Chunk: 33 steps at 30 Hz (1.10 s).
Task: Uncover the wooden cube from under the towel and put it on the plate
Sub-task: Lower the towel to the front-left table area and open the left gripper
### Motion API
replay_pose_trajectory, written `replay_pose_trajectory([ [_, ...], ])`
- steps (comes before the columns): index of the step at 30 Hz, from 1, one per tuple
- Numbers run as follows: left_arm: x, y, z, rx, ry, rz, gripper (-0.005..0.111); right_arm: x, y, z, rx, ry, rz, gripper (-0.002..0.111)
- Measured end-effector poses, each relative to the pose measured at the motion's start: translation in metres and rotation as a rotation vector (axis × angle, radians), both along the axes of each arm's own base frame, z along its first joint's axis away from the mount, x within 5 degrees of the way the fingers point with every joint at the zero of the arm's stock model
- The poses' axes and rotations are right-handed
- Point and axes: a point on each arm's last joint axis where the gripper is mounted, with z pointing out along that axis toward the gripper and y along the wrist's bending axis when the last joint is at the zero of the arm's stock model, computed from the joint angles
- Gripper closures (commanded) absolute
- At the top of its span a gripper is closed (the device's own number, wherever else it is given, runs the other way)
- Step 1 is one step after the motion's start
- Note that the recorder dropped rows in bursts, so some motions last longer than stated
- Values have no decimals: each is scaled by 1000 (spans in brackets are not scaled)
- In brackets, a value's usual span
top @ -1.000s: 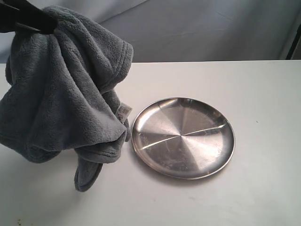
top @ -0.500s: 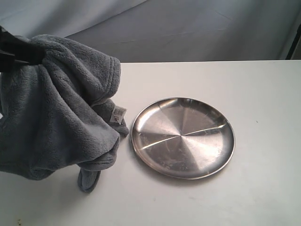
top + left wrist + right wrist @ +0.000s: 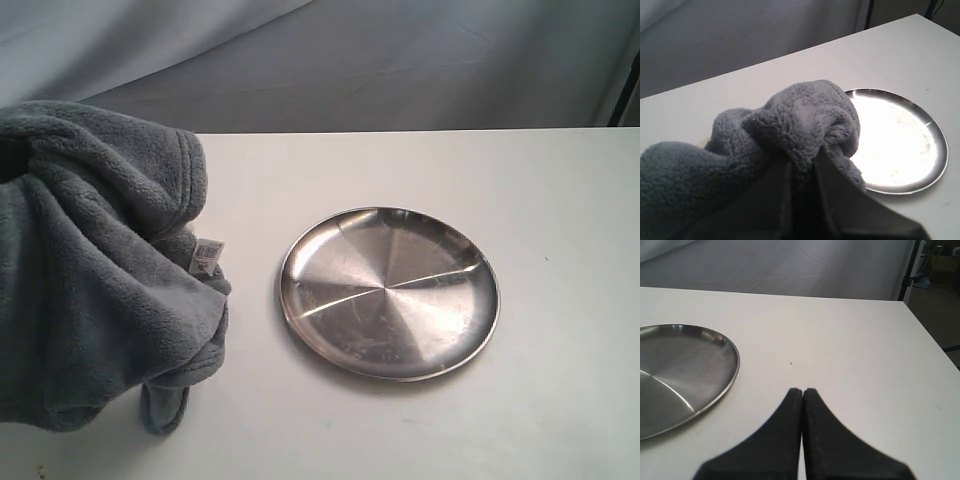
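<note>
The dark grey plush towel (image 3: 95,270) hangs bunched at the left of the exterior view, its lower folds on or just above the table. In the left wrist view my left gripper (image 3: 802,162) is shut on a fold of the towel (image 3: 795,120). The shiny steel plate (image 3: 388,292) lies bare at the table's middle, to the right of the towel and apart from it. A sliver of the wooden cube shows behind the towel in the left wrist view. My right gripper (image 3: 802,391) is shut with nothing in it, hovering over bare table beside the plate (image 3: 680,370). Only the dark tip of my left gripper shows in the exterior view, at the left edge.
The white table (image 3: 540,200) stretches right of the plate, with its far edge against a grey backdrop. A small white label (image 3: 207,254) sticks out of the towel. The table's right edge (image 3: 932,335) shows in the right wrist view.
The towel has come down and moved left, away from the plate, and the black gripper that holds its top has gone almost out of the exterior view. The plate has not moved.
</note>
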Motion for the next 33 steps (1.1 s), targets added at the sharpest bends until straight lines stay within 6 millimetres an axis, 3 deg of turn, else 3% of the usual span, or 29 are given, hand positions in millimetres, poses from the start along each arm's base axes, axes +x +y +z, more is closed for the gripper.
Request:
replay_pose_trajectory([
  [9, -21, 0, -26, -79, 79, 29, 107, 0, 0, 0, 0, 0, 0, 108],
  [15, -25, 4, -71, -140, 188, 118, 107, 0, 0, 0, 0, 0, 0, 108],
  [22, -28, 12, -103, -162, 202, 245, 107, 0, 0, 0, 0, 0, 0, 108],
  [27, -30, 8, -109, -193, 187, 192, 107, 0, 0, 0, 0, 0, 0, 108],
  [33, -17, 4, -120, -187, 231, 164, 107, 0, 0, 0, 0, 0, 0, 108],
])
